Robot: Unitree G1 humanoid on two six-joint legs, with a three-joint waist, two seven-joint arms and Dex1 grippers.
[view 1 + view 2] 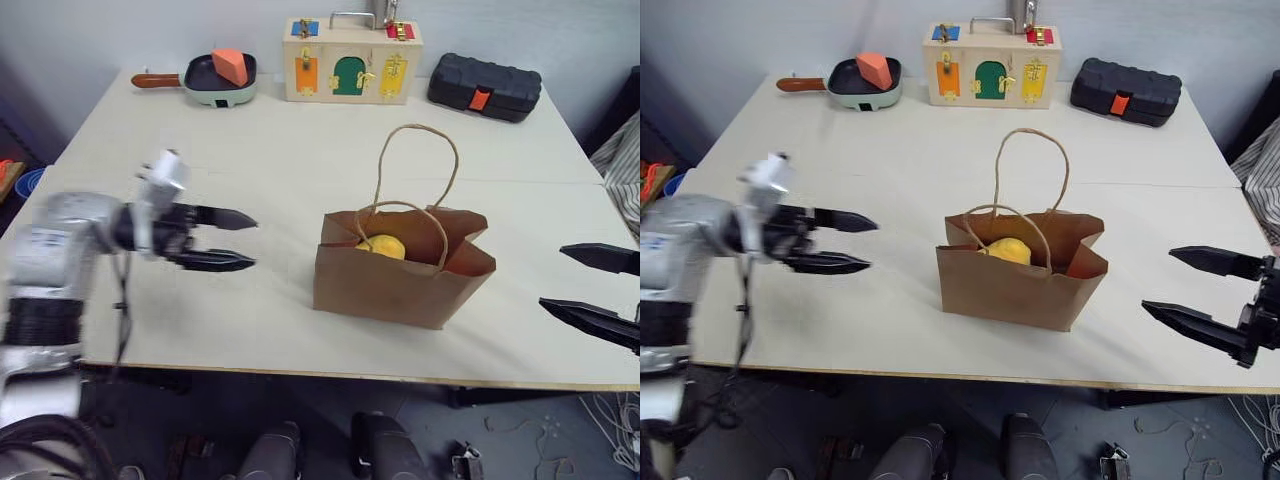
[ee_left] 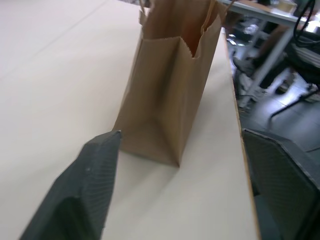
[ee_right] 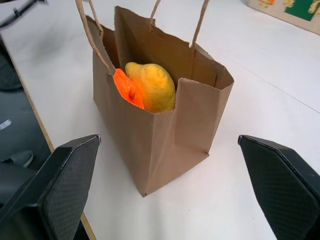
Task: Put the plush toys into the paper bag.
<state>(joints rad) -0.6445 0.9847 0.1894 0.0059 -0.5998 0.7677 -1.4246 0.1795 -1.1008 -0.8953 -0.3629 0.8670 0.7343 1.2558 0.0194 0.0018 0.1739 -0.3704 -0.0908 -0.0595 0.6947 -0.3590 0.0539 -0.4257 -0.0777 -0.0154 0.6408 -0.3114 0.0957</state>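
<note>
Both toys, yellow (image 3: 151, 85) and orange (image 3: 126, 89), sit inside the bag (image 1: 400, 270) on the table (image 1: 250, 160). The left gripper (image 1: 230, 240) and right gripper (image 1: 1190, 290) flank it, apart from it, jaws spread and empty.

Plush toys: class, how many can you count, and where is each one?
2. The yellow toy and the orange toy both sit inside the paper bag, touching; more could be hidden below.

One paper bag (image 3: 150, 145); two plush toys: yellow (image 3: 151, 86), orange (image 3: 127, 90).
</note>
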